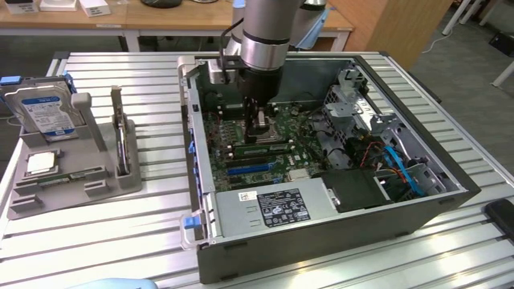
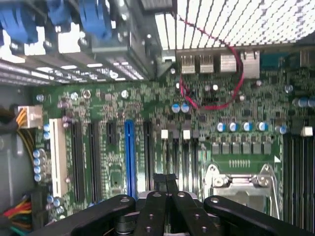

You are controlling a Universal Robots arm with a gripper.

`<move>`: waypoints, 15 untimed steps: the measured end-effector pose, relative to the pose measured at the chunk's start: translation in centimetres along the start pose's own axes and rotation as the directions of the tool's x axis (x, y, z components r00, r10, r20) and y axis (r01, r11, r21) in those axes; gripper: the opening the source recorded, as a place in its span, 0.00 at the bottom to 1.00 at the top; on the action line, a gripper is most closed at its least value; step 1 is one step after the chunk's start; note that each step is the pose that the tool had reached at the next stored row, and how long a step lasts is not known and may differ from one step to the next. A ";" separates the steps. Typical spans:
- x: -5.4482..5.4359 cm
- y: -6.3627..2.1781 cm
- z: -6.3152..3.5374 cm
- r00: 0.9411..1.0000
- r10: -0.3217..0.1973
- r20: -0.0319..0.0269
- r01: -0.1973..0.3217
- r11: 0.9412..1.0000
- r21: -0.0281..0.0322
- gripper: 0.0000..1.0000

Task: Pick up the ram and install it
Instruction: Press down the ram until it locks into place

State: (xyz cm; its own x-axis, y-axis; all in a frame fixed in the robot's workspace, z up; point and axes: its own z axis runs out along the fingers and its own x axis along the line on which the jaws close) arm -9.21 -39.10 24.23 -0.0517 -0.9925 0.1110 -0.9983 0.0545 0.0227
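Inside the open computer case (image 1: pixel 337 180), the gripper (image 1: pixel 259 133) hangs low over the motherboard (image 2: pixel 147 147), fingers pinched together with nothing visibly held; the ram (image 1: pixel 261 146) apparently lies in its slot just beneath, presumably for seating.

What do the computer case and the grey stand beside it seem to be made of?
The computer case looks like painted sheet metal: dark matte outside, thin folded edges, with bare silvery brackets inside. The grey stand looks like moulded or printed plastic: dull, uniform grey, thick blocky walls, no shine. Neither can be confirmed by look alone.
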 end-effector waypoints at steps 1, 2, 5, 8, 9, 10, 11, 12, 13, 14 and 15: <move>0.0 0.15 0.01 1.000 0.000 -0.001 0.000 1.000 0.000 0.10; 0.0 0.30 0.01 1.000 0.000 -0.002 0.000 1.000 0.000 0.10; 0.0 0.52 0.03 1.000 0.000 -0.002 0.000 1.000 0.002 0.10; 0.0 0.56 0.13 1.000 0.000 -0.002 0.000 1.000 0.004 0.10; 0.0 0.56 0.18 1.000 0.000 -0.002 0.000 1.000 0.005 0.10; 0.0 0.57 0.23 1.000 0.001 -0.002 -0.001 1.000 0.006 0.10; 0.0 0.57 0.27 1.000 0.001 -0.002 -0.001 1.000 0.007 0.10; 0.0 0.58 0.31 1.000 0.001 -0.002 -0.001 1.000 0.007 0.10; 0.0 0.59 0.36 1.000 0.001 -0.002 -0.001 1.000 0.008 0.10; 0.0 0.60 0.40 1.000 0.001 -0.002 -0.001 1.000 0.009 0.10; 0.0 0.62 0.45 1.000 0.001 -0.001 -0.001 1.000 0.010 0.10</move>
State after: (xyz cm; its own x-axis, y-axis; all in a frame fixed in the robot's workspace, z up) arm -9.84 -39.10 23.80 -0.0527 -0.9923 0.1125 -0.9984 0.0545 0.0130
